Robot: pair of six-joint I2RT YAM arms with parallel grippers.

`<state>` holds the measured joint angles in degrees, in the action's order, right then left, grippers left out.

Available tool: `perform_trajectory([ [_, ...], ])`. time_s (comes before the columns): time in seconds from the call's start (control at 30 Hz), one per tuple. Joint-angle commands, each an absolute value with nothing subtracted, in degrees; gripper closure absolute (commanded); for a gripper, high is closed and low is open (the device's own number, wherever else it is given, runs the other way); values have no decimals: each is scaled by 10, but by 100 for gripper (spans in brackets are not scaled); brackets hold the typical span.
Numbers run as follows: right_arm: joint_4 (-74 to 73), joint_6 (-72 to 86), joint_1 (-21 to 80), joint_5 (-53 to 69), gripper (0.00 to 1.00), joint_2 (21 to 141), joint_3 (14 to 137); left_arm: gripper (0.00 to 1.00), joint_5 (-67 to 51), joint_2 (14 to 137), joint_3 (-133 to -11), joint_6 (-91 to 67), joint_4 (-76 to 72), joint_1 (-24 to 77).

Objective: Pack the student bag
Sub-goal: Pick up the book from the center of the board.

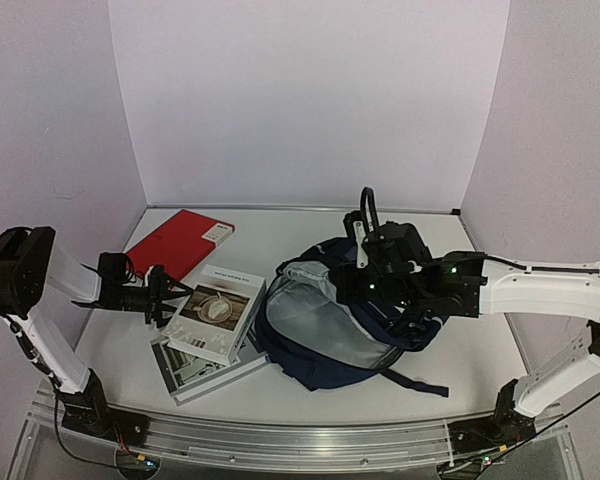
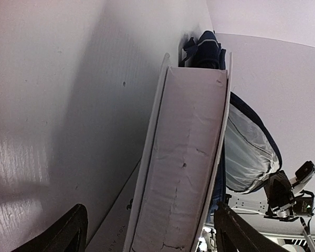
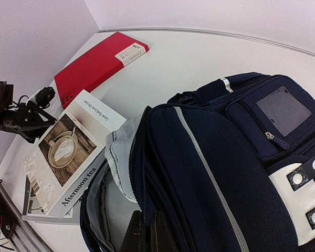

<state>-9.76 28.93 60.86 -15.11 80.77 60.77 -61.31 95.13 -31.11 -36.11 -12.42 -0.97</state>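
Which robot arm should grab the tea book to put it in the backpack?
Left. The left end effector is open astride the edge of the white book. The right end effector is shut on the rim of the student bag, seemingly holding it open, so it looks busy.

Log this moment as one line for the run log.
left jaws: open, straddling Afternoon tea book | right jaws: shut on student bag rim, mouth open | red book: back left, outside bag
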Motion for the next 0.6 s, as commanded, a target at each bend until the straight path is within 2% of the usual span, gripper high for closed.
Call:
perform_trajectory([
  [0.0, -34, 290, 607, -169, 100, 796, 652, 17, -646, 967, -335, -352, -162, 18],
  [0.13, -34, 289, 607, -167, 100, 796, 652, 20, -645, 979, -352, -353, -167, 46],
  [0.23, -34, 290, 607, -167, 100, 793, 651, 33, -643, 982, -357, -358, -178, 49],
  [0.33, -34, 291, 607, -169, 100, 788, 649, 53, -638, 975, -357, -368, -192, 49],
  [0.4, -34, 291, 607, -171, 100, 785, 648, 61, -635, 963, -357, -375, -195, 48],
  [0.57, -34, 291, 607, -177, 100, 779, 650, 67, -624, 900, -359, -393, -174, 49],
])
